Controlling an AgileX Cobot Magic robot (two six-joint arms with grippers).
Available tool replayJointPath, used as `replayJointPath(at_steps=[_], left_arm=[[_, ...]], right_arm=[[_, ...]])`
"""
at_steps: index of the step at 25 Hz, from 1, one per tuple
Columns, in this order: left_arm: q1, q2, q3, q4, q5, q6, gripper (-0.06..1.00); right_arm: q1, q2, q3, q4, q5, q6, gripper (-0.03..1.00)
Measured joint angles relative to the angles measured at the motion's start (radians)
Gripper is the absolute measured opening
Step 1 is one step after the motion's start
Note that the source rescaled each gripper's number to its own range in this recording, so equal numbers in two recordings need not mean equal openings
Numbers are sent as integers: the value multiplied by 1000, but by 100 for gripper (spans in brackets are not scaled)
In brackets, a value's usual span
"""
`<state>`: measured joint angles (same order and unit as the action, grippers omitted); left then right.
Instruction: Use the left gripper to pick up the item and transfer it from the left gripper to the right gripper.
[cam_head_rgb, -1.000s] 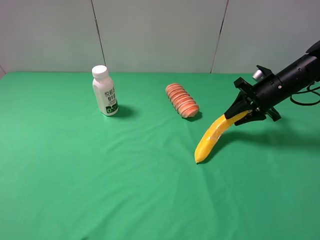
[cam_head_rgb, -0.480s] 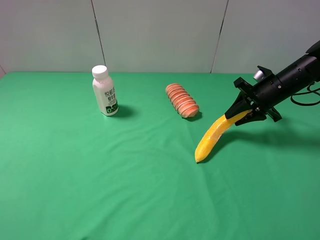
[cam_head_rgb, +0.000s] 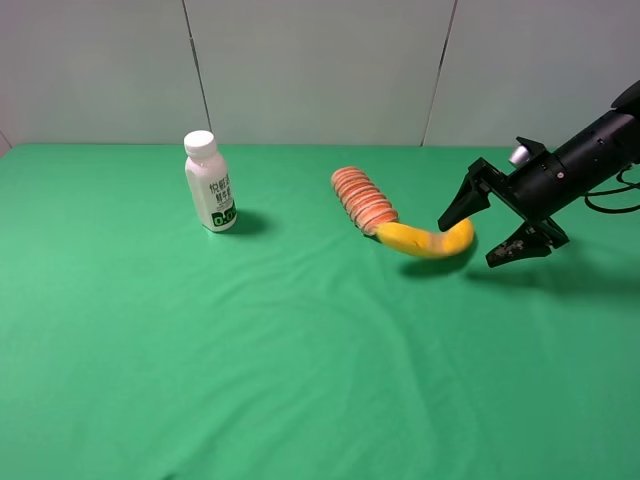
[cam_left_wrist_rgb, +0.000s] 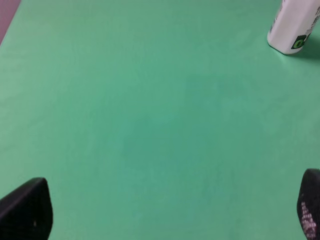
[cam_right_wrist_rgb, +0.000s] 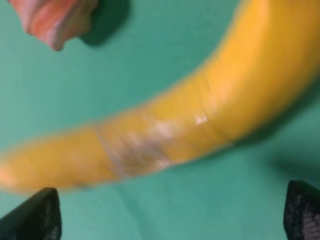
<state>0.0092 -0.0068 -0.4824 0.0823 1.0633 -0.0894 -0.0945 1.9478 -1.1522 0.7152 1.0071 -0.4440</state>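
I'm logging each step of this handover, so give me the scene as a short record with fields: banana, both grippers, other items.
banana: in motion just above the green table, one end at the sliced loaf, not gripped
right gripper: open, jaws spread just right of the banana
left gripper: open, over bare cloth, holding nothing
bottle: upright, far left of the loaf
handover state: neither gripper holds the banana
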Motion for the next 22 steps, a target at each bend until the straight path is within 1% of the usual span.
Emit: replayJointPath(at_steps=[4, 11, 22], left_arm=[[0, 0, 0, 0, 0, 0, 97], [0, 0, 0, 0, 0, 0, 97], [0, 0, 0, 0, 0, 0, 97]], right_arm=[[0, 0, 0, -32, 0, 25, 100], [0, -7, 0, -37, 0, 28, 100], [0, -87, -3, -45, 6, 35, 100]])
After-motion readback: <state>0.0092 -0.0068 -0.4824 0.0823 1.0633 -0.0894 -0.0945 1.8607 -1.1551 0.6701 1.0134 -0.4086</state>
